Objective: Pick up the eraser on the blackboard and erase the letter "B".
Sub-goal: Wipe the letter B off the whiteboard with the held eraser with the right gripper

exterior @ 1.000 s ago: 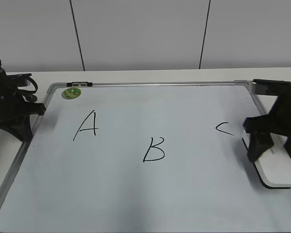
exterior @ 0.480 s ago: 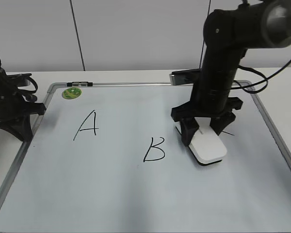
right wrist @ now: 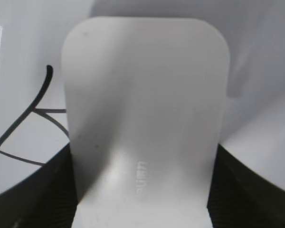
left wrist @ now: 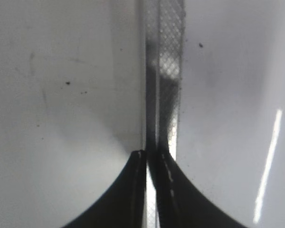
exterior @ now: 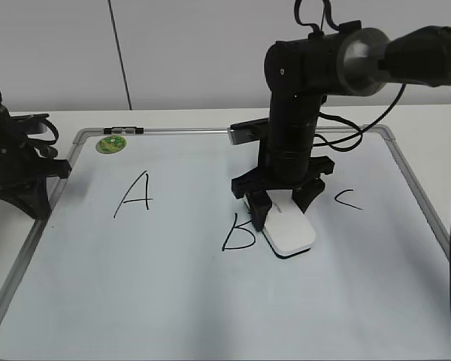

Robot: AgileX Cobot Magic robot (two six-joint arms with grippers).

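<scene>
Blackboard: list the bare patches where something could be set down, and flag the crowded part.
The blackboard is bare along the whole near strip below the letter "B", and at the right between the small "C" and the frame. It is crowded in the middle, where the right gripper holds the eraser beside the B.

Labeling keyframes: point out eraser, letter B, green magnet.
eraser (exterior: 289,232): exterior view, middle of its white top.
letter B (exterior: 235,238): exterior view, visible left strokes.
green magnet (exterior: 110,144): exterior view, centre of its disc.
</scene>
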